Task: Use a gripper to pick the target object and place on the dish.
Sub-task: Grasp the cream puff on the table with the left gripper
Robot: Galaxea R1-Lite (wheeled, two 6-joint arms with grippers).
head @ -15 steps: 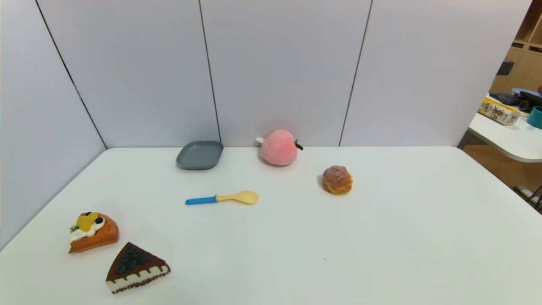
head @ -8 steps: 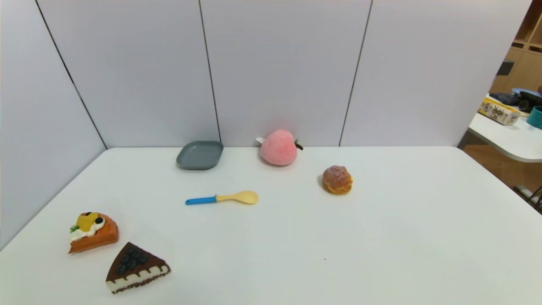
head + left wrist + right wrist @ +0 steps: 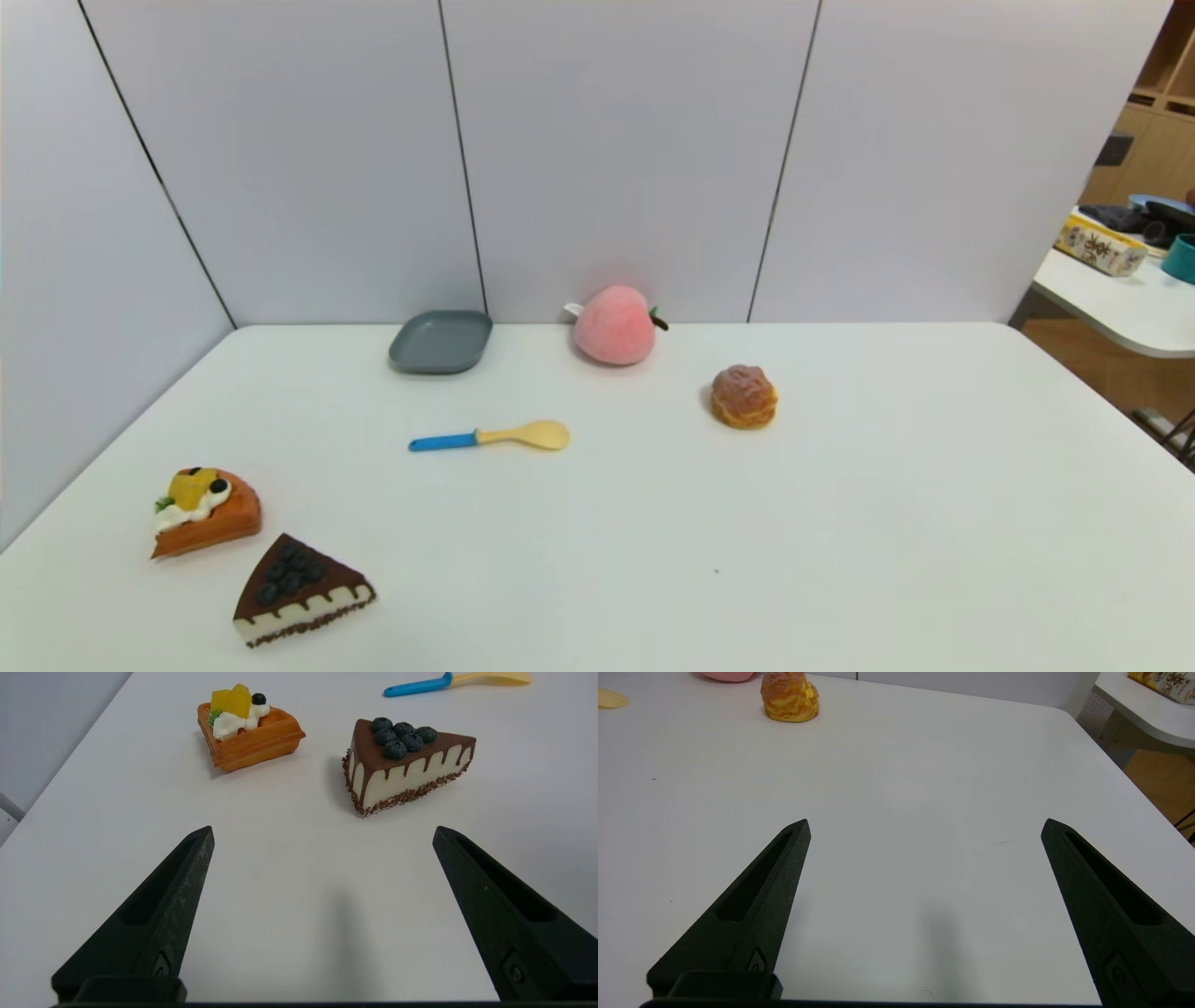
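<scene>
With both my left gripper (image 3: 322, 833) and right gripper (image 3: 924, 828) spread empty, the puff (image 3: 744, 397), right of the peach (image 3: 613, 325), looked light and squashy, best pinched gently across its lower sides.

The cream puff (image 3: 744, 397) is small and round, golden-brown with a bumpy reddish-brown top, and sits upright on the white table, right of centre. The dish (image 3: 441, 342) is a shallow grey-blue plate, rounded-square with a raised rim, lying flat and empty at the table's far edge near the wall, well apart from the puff, to its left and farther back.
</scene>
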